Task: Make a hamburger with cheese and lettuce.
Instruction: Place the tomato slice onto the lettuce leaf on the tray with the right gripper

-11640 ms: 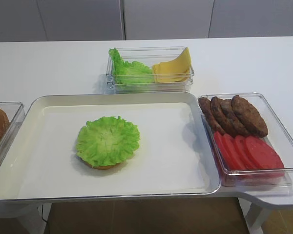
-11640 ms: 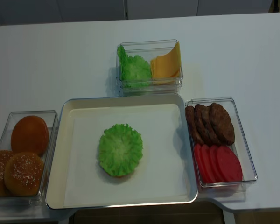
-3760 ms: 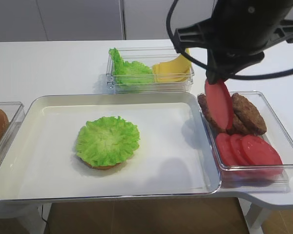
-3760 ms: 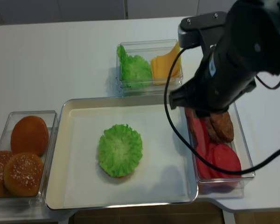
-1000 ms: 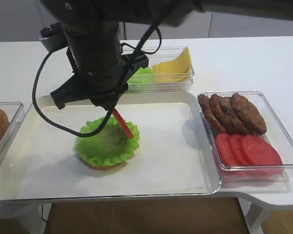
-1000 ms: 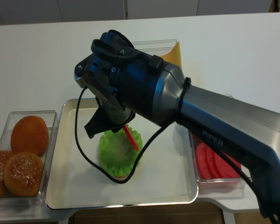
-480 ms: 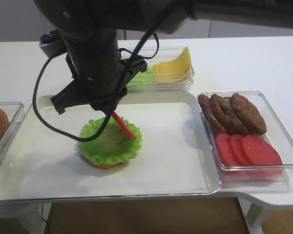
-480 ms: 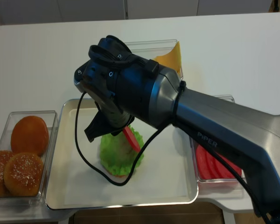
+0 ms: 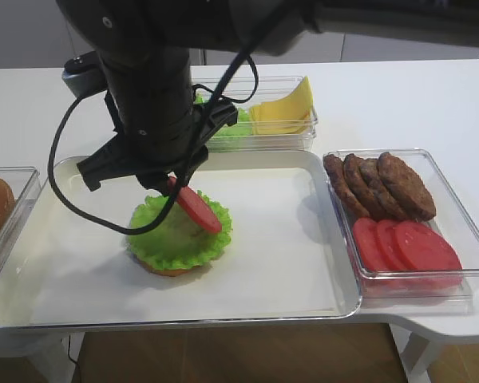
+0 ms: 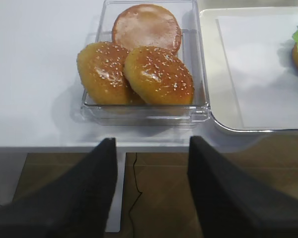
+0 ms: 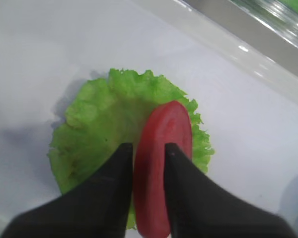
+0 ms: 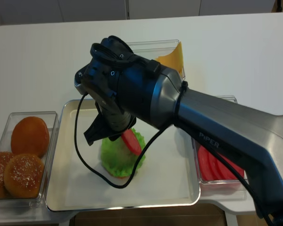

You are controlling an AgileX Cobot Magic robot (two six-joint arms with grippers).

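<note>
Over the middle of the tray [image 9: 303, 171], near the front edge of the tabletop, the right arm [image 9: 152, 88] reached across from the right side, its gripper [image 9: 176, 185] pinching a red tomato round [image 9: 195, 209] tilted edge-down onto the lettuce [image 9: 172, 235] of the hamburger [image 9: 176, 243]. At the back edge a clear box held more lettuce leaves [image 9: 231, 121] and the cheese [image 9: 283, 112]. By the right edge another box [image 9: 455, 207] held dark patties [image 9: 383, 185] and tomato slices [image 9: 407, 246].

From the right wrist, the two dark fingers [image 11: 114, 183] were pressed on either face of the tomato round [image 11: 161, 153], which stood nearly upright over the right half of the green leaf [image 11: 97, 129].

From the left wrist, the left gripper [image 10: 151, 193] hung beyond the front-left corner with its jaws spread and holding nothing; a box [image 10: 198, 59] there held three buns [image 10: 139, 64].

In the realsense view, the arm [image 12: 146, 94] covered the back of the tray, the tomato round [image 12: 130, 141] leaning on the lettuce [image 12: 115, 157].
</note>
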